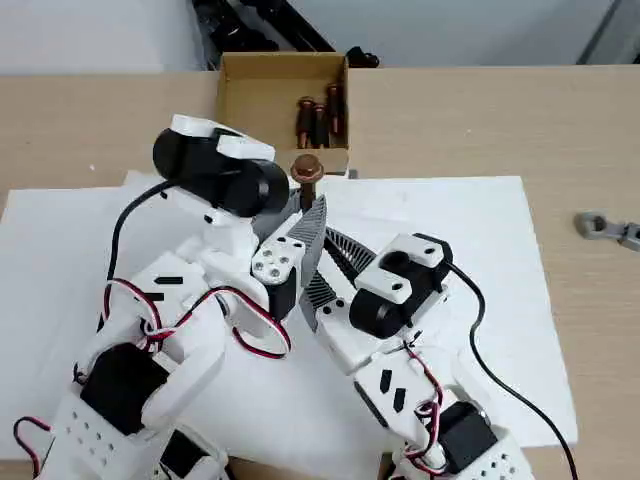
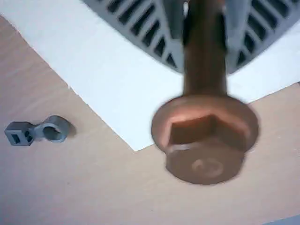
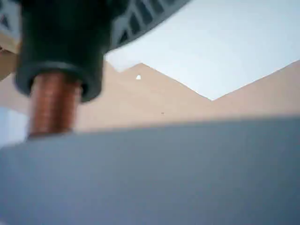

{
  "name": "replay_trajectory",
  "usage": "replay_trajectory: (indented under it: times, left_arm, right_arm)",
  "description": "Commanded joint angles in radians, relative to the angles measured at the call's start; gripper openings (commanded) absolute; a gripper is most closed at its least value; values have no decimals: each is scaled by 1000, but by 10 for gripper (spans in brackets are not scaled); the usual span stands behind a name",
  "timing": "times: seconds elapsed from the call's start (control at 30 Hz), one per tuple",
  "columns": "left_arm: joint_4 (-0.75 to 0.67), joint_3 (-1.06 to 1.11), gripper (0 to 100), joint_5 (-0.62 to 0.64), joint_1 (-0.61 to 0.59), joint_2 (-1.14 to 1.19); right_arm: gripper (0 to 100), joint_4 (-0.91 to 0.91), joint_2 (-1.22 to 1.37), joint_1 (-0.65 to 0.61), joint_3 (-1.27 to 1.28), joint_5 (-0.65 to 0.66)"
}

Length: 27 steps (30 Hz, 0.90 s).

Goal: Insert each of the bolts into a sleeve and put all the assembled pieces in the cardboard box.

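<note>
At centre, just 6 o'clock of the cardboard box [image 1: 232,105]: both grippers meet over the white sheet [image 1: 480,260].
left gripper [image 1: 306,208]: fingers clamped on the shank of the bolt [image 1: 307,169], flanged hex head free and pointing to 12 o'clock. Gripping mid-shank leaves the threaded end free for mating.
right gripper [image 1: 325,262]: reads as closed around the black sleeve [image 3: 61,47], keeping it coaxial with the bolt.
mating: the bolt's threads are just entering the sleeve's near end, so it's only partly in. It isn't fully seated yet.
box: finished pieces [image 1: 318,118] lie at its 3 o'clock side. Its near wall is just beside the bolt head, so a short carry.
stray: small grey bracket [image 1: 605,227] at 3 o'clock on the table [image 1: 560,120], well apart.
next, my guess: the bolt goes further in, then one arm lets go, the other drops the assembly in the box.
</note>
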Motion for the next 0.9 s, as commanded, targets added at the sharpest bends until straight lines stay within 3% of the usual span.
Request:
replay_trajectory:
  times: [0.0, 0.2, 0.6, 0.87]
  left_arm:
    - [-9, -7, 6, -15, 5, 0]
    - [44, -25, 15, -15, 6, 3]
    - [252, -142, 175, -11, 6, 3]
    - [256, -208, 148, -81, -46, 5]
  right_arm:
    - [3, -25, 1, 7, -11, 2]
    - [3, -25, 1, 7, -11, 2]
    - [3, -21, 2, 7, -11, 2]
    - [3, -27, 16, 12, -44, 6]
